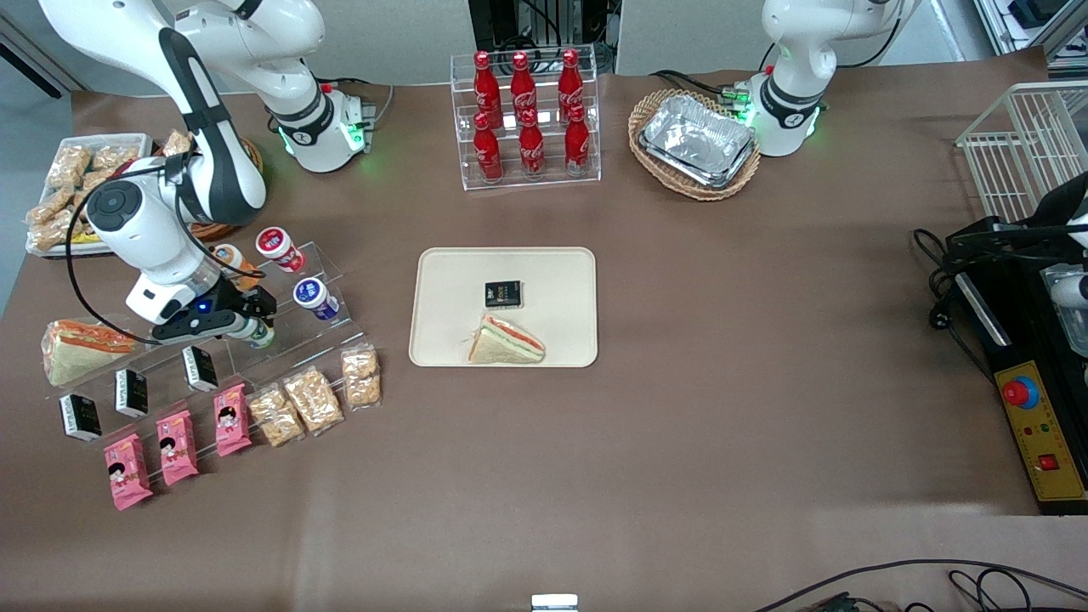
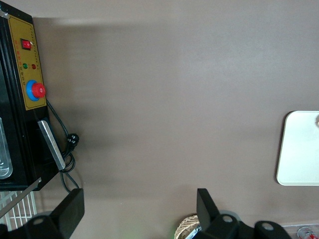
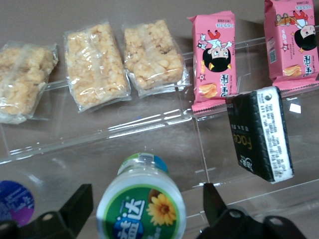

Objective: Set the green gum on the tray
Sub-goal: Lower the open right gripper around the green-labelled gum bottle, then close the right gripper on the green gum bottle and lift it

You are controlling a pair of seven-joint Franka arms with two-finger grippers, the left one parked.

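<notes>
The green gum [image 3: 142, 204] has a white lid printed in green with a yellow flower, and it stands on a clear acrylic step rack [image 3: 149, 129]. My right gripper [image 3: 147, 191] is open, one finger on each side of the bottle with a gap at both. In the front view the gripper [image 1: 255, 327] hovers over the green gum [image 1: 260, 334] at the working arm's end of the table. The beige tray [image 1: 450, 280] lies mid-table and holds a sandwich [image 1: 507, 340] and a black packet [image 1: 503, 294].
On the rack beside the gum are a blue canister [image 1: 313, 297], a red-lidded one [image 1: 276, 246], an orange one [image 1: 229, 255], black packets [image 3: 259, 134], pink snack packs [image 3: 214, 55] and rice crisps [image 3: 94, 64]. A cola rack [image 1: 527, 119] and a wicker basket [image 1: 695, 140] stand farther back.
</notes>
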